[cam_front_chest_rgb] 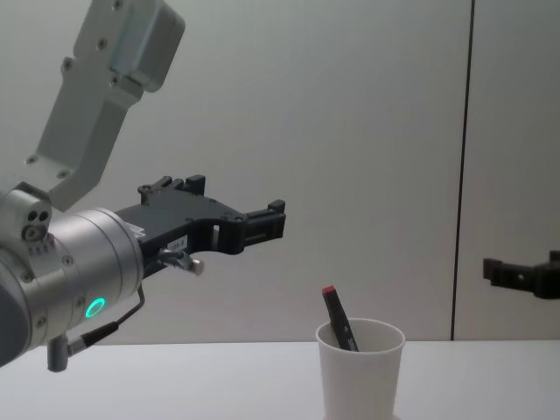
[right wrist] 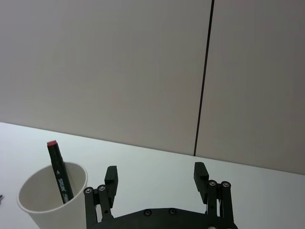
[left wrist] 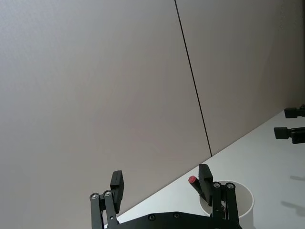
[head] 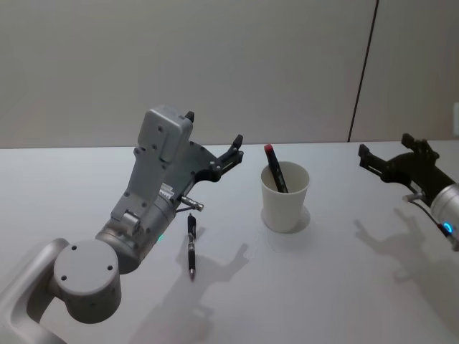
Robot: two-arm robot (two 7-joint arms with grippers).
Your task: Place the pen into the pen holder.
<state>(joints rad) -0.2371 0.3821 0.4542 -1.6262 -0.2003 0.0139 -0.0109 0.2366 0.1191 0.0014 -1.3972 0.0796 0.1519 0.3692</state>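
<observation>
While a marker (head: 275,168) stands in the cup (head: 285,197), the pen (head: 191,247) lies on the tabletop (head: 86,186) pointing away from the robot. It sits below the raised left gripper (head: 214,129), nearer the robot than its open, empty jaws. The right gripper (head: 384,147), jaws also open, hangs well apart beyond the cup.

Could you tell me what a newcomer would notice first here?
The white paper cup holds a leaning red-capped black marker. A black pen lies on the table left of it, near the raised, open left pincer; the right pincer hovers open to the cup's right.
</observation>
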